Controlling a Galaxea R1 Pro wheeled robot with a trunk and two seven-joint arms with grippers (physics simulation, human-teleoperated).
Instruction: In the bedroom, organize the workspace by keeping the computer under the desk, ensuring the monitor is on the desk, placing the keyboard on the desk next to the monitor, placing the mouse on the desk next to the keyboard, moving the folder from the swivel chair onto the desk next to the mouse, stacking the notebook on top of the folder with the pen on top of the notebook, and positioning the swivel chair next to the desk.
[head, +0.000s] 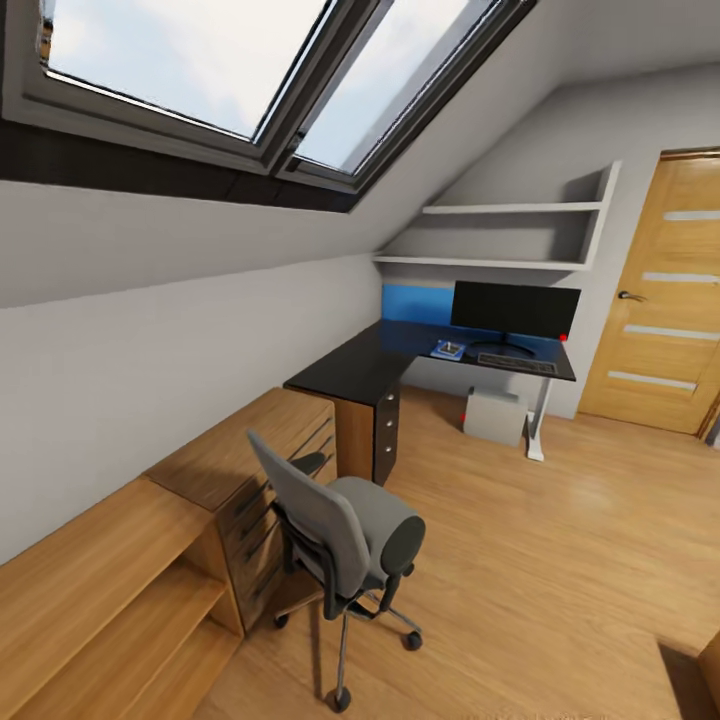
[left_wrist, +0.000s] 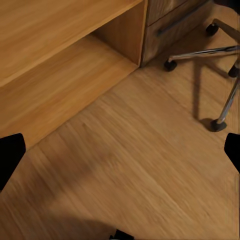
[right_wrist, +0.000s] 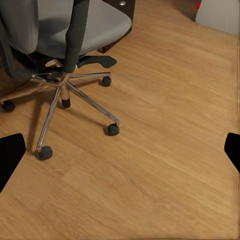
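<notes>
Swivel chair (head: 340, 535) standing on the light wood floor (head: 540, 560), grey seat bare, tall back turned toward the wooden dresser (head: 250, 470) just beside it; in the right wrist view, chrome star base and casters (right_wrist: 65, 95) well ahead of the right gripper (right_wrist: 120, 150) and off toward one fingertip, seat above them, plain floor between the two dark fingertips (right_wrist: 10, 155) set wide apart, jaws open and empty; a corner of the pale computer (right_wrist: 220, 15) far ahead toward the other fingertip; in the left wrist view, left gripper (left_wrist: 120, 150) likewise spread wide with nothing between, fingertips (left_wrist: 10, 155) at the frame edges over bare floor, several chair legs with casters (left_wrist: 217, 125) ahead to one side, low open shelf unit (left_wrist: 60, 75) ahead to the other; farther off in the head view, desk (head: 400, 355) with glossy black top in the corner under the sloped wall, drawer unit with silver knobs (head: 385, 435) at its near end; monitor (head: 514, 310) upright on the desk, keyboard (head: 516, 363) flat in front of it, something small and blue (head: 448, 349) beside the keyboard, too small to identify; computer (head: 494, 416) on the floor under the desk beside a white leg (head: 540, 420); white wall shelves (head: 500, 240) above, wooden door (head: 665, 300) to the side, skylight windows (head: 260, 70) overhead.
</notes>
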